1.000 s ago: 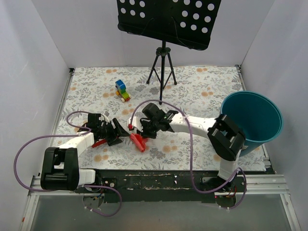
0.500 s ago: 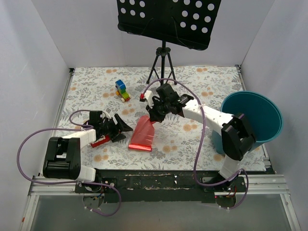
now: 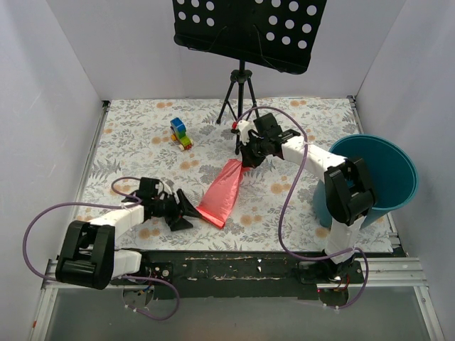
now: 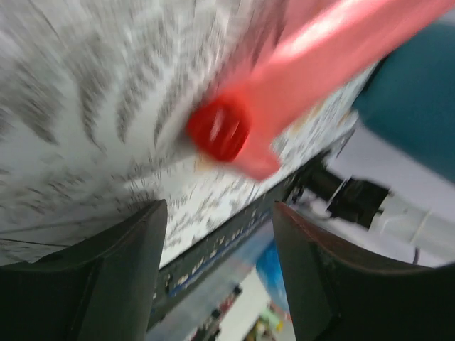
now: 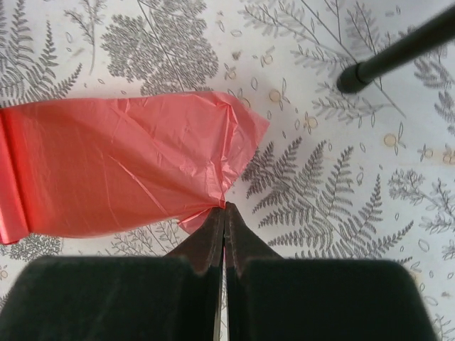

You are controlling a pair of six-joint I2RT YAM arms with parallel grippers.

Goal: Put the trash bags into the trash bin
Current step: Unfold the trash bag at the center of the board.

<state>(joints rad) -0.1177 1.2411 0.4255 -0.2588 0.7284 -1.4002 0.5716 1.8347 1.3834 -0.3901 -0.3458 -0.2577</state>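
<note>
Top view: the thin red-pink plastic film bag (image 3: pixel 222 193) hangs stretched, well apart from the round teal plastic bin (image 3: pixel 377 153), on the bin's left side. The right gripper (image 3: pixel 245 158) pinches its upper corner. The left gripper (image 3: pixel 182 211), farther from the bin, is spread and holds nothing.

Left wrist view: blurred, jaws apart and empty.

Right wrist view: jaws clenched on a crinkled corner. The bag looks very light, soft and slippery, so a bunched corner seems the best hold.
</note>
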